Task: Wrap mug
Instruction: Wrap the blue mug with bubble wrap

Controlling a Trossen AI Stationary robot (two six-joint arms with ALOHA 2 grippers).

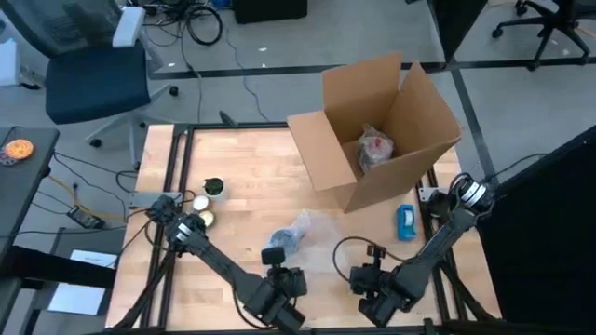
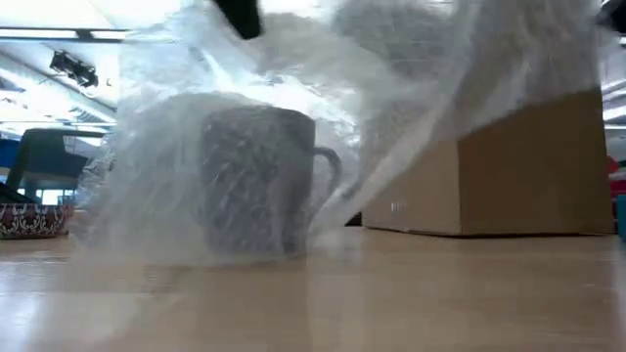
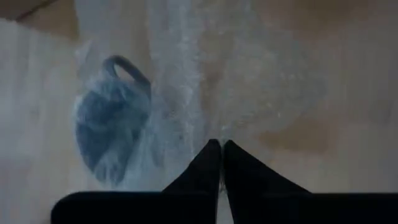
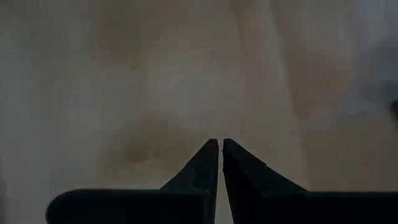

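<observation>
A grey mug (image 2: 256, 176) stands upright on the wooden table, its handle (image 2: 328, 181) to the side, under a sheet of clear bubble wrap (image 2: 391, 108) that drapes over it like a tent. The left wrist view looks down on the mug (image 3: 109, 127). My left gripper (image 1: 278, 251) is above the mug, shut on the wrap. My right gripper (image 1: 368, 277) is shut to the right of the mug and holds up the right part of the wrap. My left gripper pinches a gathered part of the bubble wrap (image 3: 205, 127) between its two fingers, coming from above and pointing down. The wrap is drawn up to the fingers (image 2: 240, 15) and falls away over the mug. Its lower edges (image 2: 127, 249) lie on the table.
An open cardboard box (image 1: 372, 140) stands at the far right with a wrapped item (image 1: 375, 149) inside. A blue object (image 1: 406, 221) lies near the box. Small round items (image 1: 212, 188) sit at the left, by the left arm's base. A patterned bowl (image 2: 29, 217) shows at the low view's left.
</observation>
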